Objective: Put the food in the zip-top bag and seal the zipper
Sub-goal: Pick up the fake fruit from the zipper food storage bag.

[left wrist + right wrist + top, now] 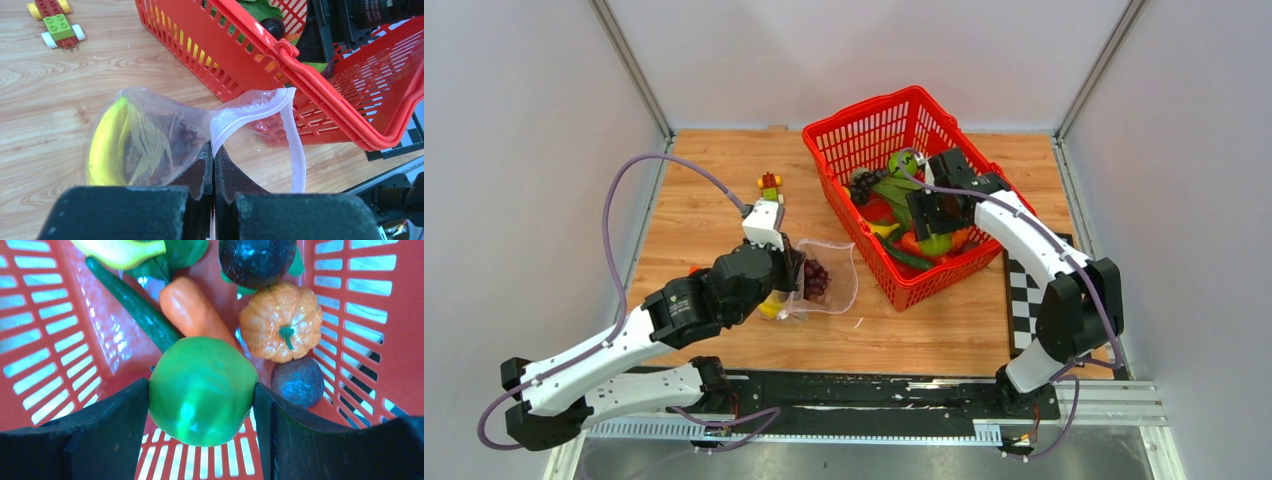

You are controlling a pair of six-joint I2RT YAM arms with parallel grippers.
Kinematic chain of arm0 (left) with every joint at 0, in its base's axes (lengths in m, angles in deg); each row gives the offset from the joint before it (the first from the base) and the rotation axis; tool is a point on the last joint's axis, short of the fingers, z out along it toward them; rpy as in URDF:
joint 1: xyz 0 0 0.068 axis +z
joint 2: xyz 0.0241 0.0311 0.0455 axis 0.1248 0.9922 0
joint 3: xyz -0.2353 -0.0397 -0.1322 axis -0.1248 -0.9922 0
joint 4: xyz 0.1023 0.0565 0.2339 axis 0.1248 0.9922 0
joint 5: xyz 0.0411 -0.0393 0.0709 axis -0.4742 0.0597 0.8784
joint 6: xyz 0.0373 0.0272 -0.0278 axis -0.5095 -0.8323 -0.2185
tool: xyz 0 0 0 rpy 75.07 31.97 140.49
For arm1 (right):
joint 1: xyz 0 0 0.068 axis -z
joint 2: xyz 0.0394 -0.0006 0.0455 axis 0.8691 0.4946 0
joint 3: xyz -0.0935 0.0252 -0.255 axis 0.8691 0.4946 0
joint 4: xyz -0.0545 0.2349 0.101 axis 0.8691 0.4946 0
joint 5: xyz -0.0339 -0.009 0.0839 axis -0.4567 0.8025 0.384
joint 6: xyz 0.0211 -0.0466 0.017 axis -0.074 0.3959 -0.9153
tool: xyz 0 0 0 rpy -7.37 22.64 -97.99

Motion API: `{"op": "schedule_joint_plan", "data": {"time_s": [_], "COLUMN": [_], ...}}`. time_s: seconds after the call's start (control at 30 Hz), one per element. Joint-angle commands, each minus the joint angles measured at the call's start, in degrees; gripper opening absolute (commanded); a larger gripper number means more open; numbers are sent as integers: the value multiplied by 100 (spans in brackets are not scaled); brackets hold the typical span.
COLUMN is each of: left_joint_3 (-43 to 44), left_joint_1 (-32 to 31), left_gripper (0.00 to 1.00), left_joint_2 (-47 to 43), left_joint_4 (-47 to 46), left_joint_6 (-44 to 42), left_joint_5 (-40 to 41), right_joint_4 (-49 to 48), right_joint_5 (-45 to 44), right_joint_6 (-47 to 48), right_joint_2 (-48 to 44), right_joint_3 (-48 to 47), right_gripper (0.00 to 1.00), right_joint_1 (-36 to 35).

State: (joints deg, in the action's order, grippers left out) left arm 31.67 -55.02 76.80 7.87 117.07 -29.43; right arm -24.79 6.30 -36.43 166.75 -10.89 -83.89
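The clear zip-top bag [836, 272] lies on the wooden table left of the basket, its mouth gaping toward the basket. A yellow banana [105, 145] and dark purple grapes [816, 278] are inside it. My left gripper [214, 150] is shut on the bag's mouth edge, pinching the pale zipper [296, 145] strip. My right gripper [202, 400] is down inside the red basket [854, 108], its jaws pressed on both sides of a round green fruit [202, 390]. More food lies beyond it: an orange carrot [192, 310], a green cucumber [135, 305] and a small orange pumpkin [281, 320].
A small red, yellow and green toy block figure [770, 185] stands on the table behind the bag. The basket's near wall [320, 85] rises right beside the bag's mouth. A checkered board [1024, 290] lies at the table's right edge. White walls enclose the table.
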Motion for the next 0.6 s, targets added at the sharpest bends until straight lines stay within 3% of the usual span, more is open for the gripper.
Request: {"op": "schedule_joint_plan", "data": {"time_s": [0.0, 0.1, 0.23, 0.57], "left_joint_3": [-5, -22, -26, -67], "left_joint_1": [17, 15, 19, 14], "left_gripper": [0, 0, 0, 0], "left_joint_2": [41, 81, 91, 47], "left_joint_4": [-223, -268, -247, -279], "left_joint_6": [-77, -73, -80, -93], "left_joint_5": [-51, -121, -196, -151], "right_joint_4": [-1074, -1664, -1346, -1007], "right_joint_5": [-409, -663, -482, -463], "right_joint_6": [-372, -424, -413, -269], "right_joint_2": [-49, 193, 860, 1139], "right_joint_3": [339, 468, 168, 295], "right_gripper": [38, 39, 43, 69], "right_joint_1": [44, 41, 41, 50]}}
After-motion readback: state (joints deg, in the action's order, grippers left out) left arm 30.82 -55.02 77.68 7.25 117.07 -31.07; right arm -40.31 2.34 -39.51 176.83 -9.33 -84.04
